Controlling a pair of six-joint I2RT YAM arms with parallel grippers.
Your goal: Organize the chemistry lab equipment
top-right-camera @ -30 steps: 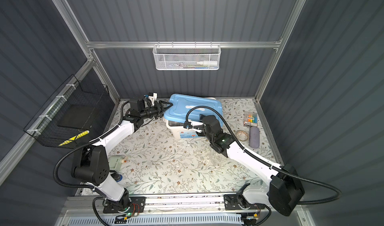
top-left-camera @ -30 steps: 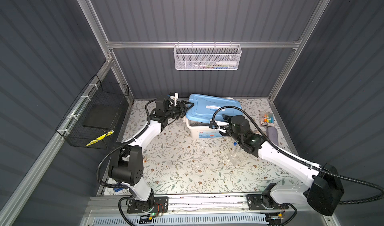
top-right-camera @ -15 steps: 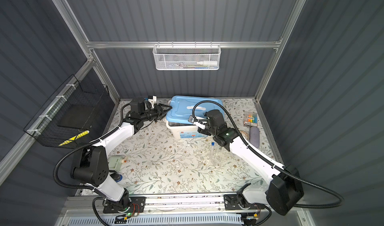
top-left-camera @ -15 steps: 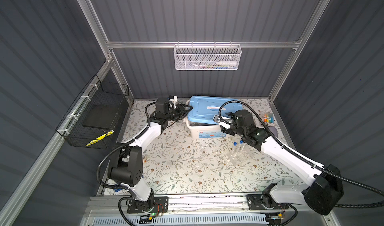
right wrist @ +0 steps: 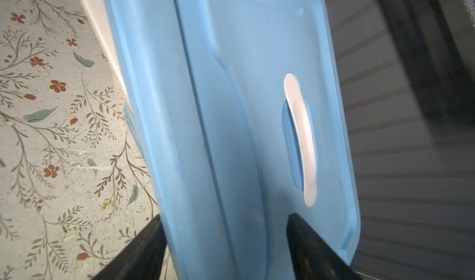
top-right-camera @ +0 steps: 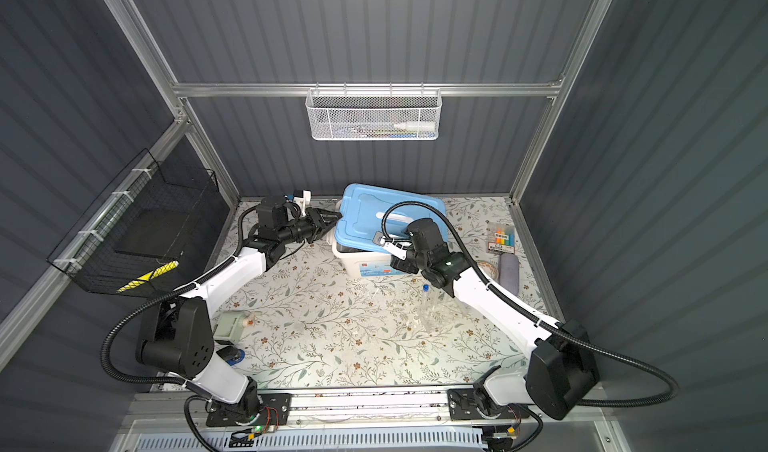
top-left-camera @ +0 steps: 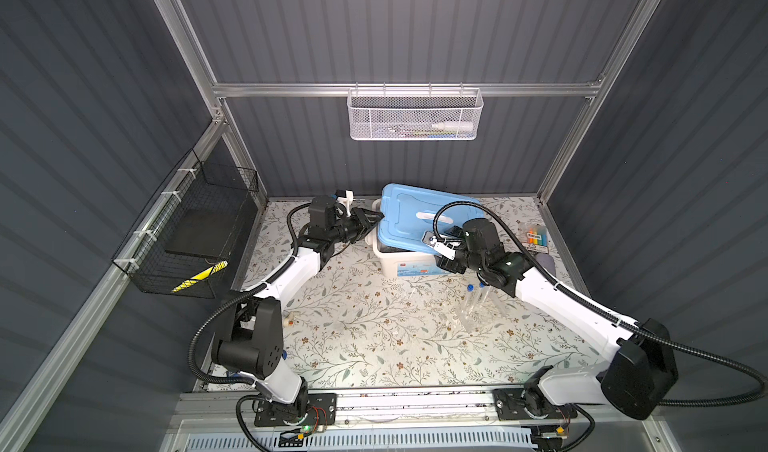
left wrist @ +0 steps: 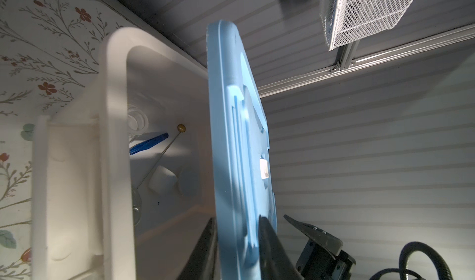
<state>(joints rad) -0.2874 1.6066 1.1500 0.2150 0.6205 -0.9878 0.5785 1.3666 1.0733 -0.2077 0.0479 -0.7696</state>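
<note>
your left gripper [left wrist: 236, 222] is pinched on one short end of the blue lid [top-left-camera: 415, 213], a finger flat against each face. your right gripper [right wrist: 225, 222] straddles the lid's opposite end with its jaws wide; one finger stands clear of the plastic, so it grips nothing. the lid's long axis runs from one gripper to the other, and it sits tilted and askew over the white bin [top-left-camera: 399, 263], leaving part of the mouth uncovered. inside the bin you can see the blue tweezers [left wrist: 149, 145], the brass-tipped rod [left wrist: 164, 150] and a white dish [left wrist: 162, 181]. the blue-capped test tubes [top-left-camera: 473, 300] stand upright on the table [top-left-camera: 374, 338], on the near side of the bin, just beside your right forearm and well apart from your left arm. so the lid looks like the left arm's load alone. the tubes are the right arm's reach: it would have to back off the lid and swing down toward you.
</note>
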